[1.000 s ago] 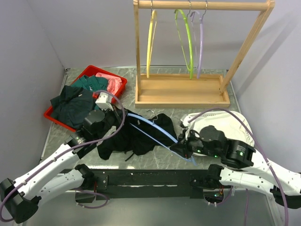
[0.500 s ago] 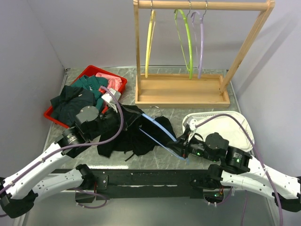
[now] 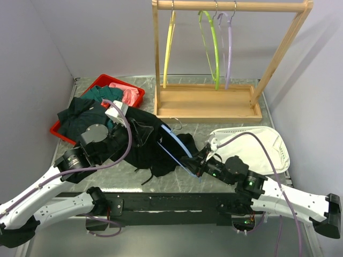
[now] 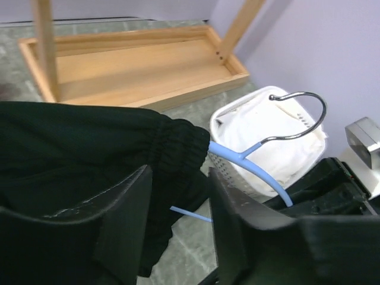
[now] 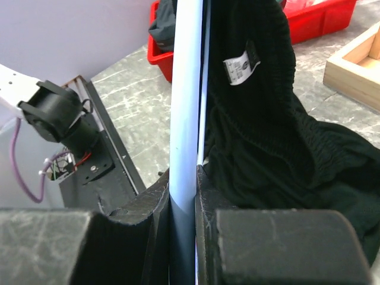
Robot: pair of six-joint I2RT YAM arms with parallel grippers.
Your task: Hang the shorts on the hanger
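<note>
The grey marbled worktop [image 3: 177, 184] carries a wooden clothes rack [image 3: 206, 101] at the far side. In front of the rack lie the limp black fabric shorts [image 3: 144, 144], spread left of centre beside a red plastic bin [image 3: 102, 81]. The left arm reaches in from the near-left corner with its wrist over the shorts' left part. The right arm lies low across the near edge, stretched toward the centre past a white mesh basket [image 3: 268, 144]. The thin light-blue plastic hanger [image 3: 181, 143] sits tilted at the shorts' right edge. Its long axis runs diagonally from far left, at the gathered elastic hem, to near right. Its metal hook points toward the rack. The right gripper [image 5: 183, 178] is clamped tight on the hanger's pale blue arm, which fills the narrow slot between its jaws. The left gripper [image 4: 179, 172] stands with its jaws parted, black fabric just beyond them and nothing pinched. Only the left wrist view shows the silver hook [image 4: 300, 116] curving over the basket and the blue arm entering the elastic hem. Only the right wrist view shows a small white label [image 5: 241, 65] sewn on the shorts.
</note>
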